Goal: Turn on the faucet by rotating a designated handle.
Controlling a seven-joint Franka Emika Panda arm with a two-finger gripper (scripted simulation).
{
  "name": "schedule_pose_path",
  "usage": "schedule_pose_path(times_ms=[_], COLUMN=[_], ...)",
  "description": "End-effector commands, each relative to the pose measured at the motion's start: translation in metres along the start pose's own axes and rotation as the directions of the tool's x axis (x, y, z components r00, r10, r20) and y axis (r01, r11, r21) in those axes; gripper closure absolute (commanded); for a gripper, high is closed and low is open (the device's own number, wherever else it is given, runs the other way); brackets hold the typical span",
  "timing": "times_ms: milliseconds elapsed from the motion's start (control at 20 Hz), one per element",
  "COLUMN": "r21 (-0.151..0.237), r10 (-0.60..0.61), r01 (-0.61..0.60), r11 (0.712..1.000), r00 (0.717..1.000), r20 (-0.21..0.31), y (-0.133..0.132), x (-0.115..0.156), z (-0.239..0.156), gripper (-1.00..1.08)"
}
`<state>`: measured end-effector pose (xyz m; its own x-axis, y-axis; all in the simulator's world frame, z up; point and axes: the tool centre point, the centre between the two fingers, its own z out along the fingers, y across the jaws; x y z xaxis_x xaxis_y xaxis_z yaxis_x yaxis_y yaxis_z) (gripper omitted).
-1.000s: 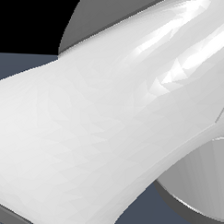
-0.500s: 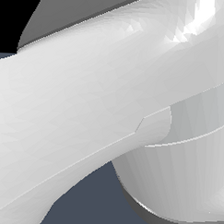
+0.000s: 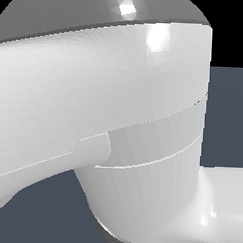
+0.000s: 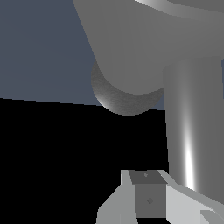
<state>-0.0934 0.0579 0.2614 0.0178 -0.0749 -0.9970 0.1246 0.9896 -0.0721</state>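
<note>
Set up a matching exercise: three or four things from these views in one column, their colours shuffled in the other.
Things:
1. robot arm
2. faucet
3. floor
4. backdrop

Colours:
A. black
B. matte grey
C. glossy white
D. dark blue-grey

Pairs: 1-C, 2-B, 3-D, 4-A

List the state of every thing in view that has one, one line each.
faucet: grey body close before the wrist camera; on or off cannot be told.
handle: not clearly distinguishable; rotation cannot be told.
gripper: fingers only partly in frame; open or shut cannot be told.
robot arm: fills the exterior view, hiding the faucet there.
</note>
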Motion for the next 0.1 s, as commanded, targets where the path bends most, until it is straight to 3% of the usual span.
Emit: schedule_pose_path(times_ms=[0,50], r21=[-0.032,-0.032], r10=[0.073,0.073], r01=[-0.074,-0.074], r11=[0.997,0.997], r00=[0.997,0.997], r20=[-0.027,-0.027], y=[0.0274,0.0274], x=[-0.0288,-0.0288], z=[0.0031,0.0031], gripper=[1.08,1.08])
